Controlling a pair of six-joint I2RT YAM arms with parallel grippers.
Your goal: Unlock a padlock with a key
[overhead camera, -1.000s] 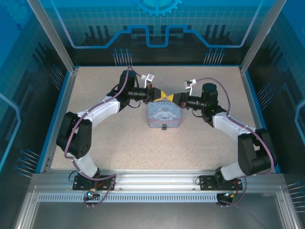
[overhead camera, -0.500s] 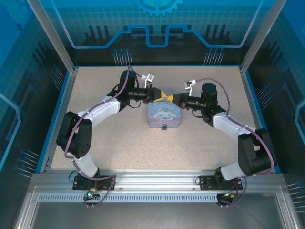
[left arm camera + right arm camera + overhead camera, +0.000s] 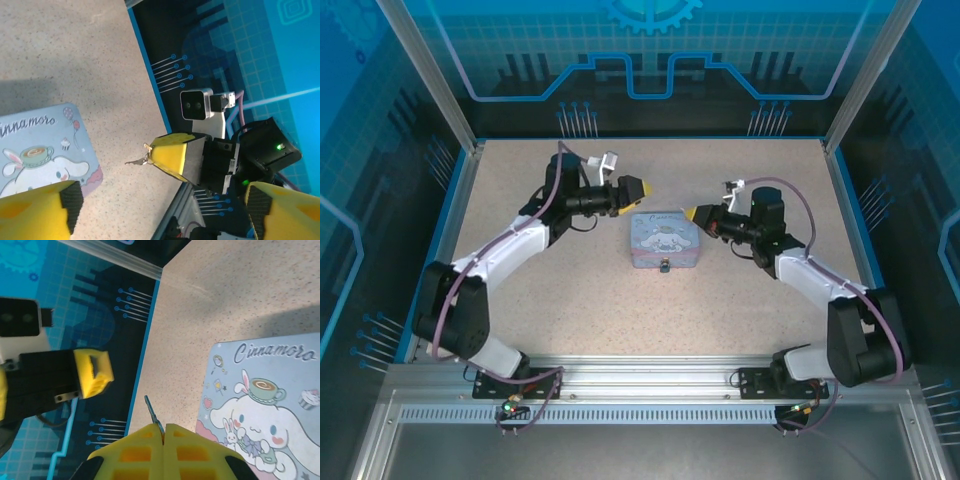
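The left gripper stands wide, its 2 yellow fingers at the lower corners. Beyond them, over the speckled table, the right gripper pinches a small key (tip pointing toward the tin), near the pale blue tin.

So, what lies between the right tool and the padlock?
The lid of the blue tin, seen in the top view: the right tool, holding the key, is off its far right corner, the padlock at its near edge.
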